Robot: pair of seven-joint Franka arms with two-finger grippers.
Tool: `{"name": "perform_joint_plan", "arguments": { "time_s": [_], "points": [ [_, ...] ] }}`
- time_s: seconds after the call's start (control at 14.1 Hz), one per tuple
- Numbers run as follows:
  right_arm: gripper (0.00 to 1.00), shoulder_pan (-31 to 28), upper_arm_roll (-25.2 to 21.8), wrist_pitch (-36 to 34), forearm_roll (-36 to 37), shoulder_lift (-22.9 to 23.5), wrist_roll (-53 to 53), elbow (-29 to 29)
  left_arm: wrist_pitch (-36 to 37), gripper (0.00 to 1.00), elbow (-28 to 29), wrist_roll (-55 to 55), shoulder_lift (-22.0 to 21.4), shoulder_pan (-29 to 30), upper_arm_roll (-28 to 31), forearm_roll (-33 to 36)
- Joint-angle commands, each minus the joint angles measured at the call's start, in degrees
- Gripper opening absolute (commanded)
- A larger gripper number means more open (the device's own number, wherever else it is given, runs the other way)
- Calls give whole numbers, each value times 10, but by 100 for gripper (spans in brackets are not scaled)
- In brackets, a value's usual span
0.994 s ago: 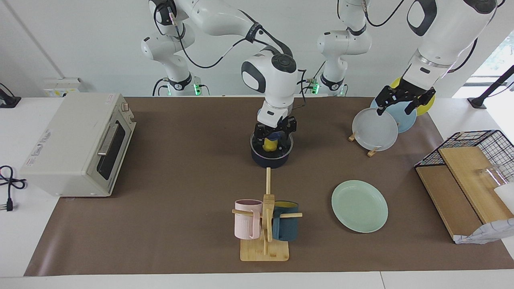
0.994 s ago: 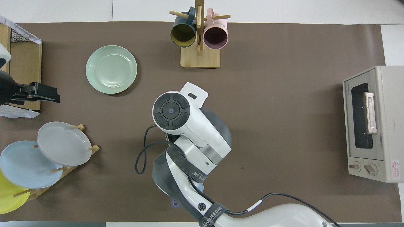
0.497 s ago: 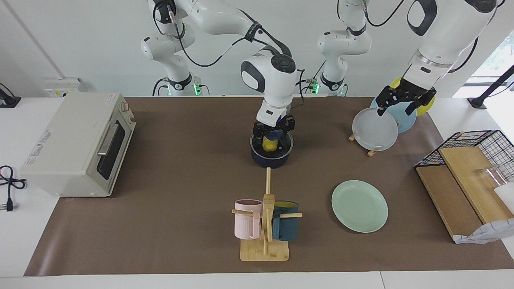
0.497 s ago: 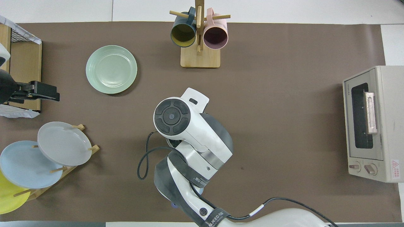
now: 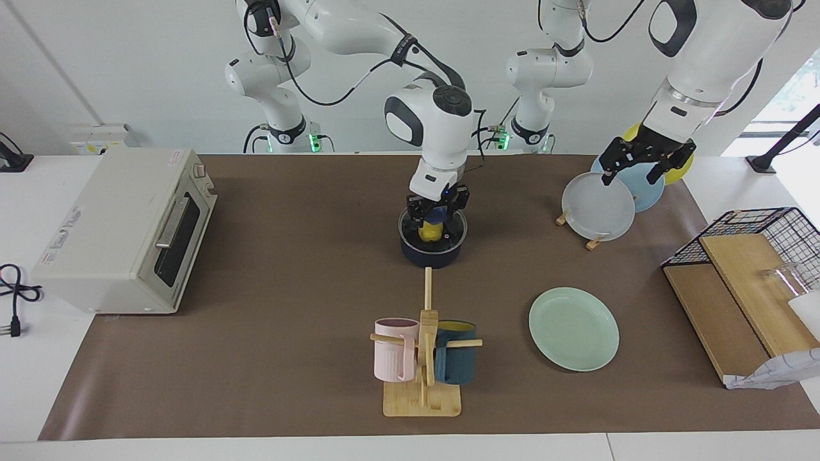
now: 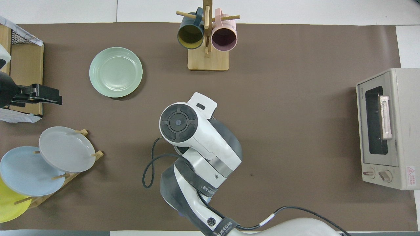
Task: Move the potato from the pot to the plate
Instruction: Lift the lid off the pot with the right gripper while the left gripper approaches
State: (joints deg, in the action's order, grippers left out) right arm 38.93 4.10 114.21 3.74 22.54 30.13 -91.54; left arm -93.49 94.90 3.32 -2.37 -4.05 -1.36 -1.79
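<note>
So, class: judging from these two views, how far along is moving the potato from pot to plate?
Done: the right hand is lowered over the potato at the pot rim. In hand: closing on it. Left: carrying it to the bare plate. The left hand waits near the plate rack.

bare counter (image 5: 500, 282) from the jaws over the pot (image 5: 433, 251) to the plate (image 5: 573, 328); mug rack (image 5: 423, 358) stands beside that path.

Facing and overhead views, opposed.
</note>
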Motion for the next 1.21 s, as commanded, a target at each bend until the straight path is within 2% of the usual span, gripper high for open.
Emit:
{"name": "perform_joint_plan", "arguments": {
  "time_s": [0.0, 0.21, 0.43, 0.64, 0.78, 0.99, 1.14],
  "points": [
    [45, -3, 3, 12, -3, -15, -2, -17, -10, 100, 15, -2, -13, 5, -4, 6],
    [39, -12, 3, -10, -3, -25, -4, 2, -11, 100, 16, -2, -14, 6, -4, 6],
    [33, -53, 3, -63, -4, -32, -56, 39, -14, 100, 17, -6, -14, 4, -5, 6],
    [33, -144, 3, -87, -22, -43, -194, 47, -15, 100, 17, 0, -14, -15, -8, 6],
    [33, -228, 2, -109, -36, -48, -307, 44, -13, 100, 17, 35, -15, -46, -8, 6],
    [33, -333, 0, -102, -36, -66, -453, -14, -14, 100, 44, 107, -25, -113, -9, 0],
    [34, -372, 0, -42, -35, -93, -498, -93, -41, 100, 93, 178, -30, -191, -9, -8]
  ]
}}
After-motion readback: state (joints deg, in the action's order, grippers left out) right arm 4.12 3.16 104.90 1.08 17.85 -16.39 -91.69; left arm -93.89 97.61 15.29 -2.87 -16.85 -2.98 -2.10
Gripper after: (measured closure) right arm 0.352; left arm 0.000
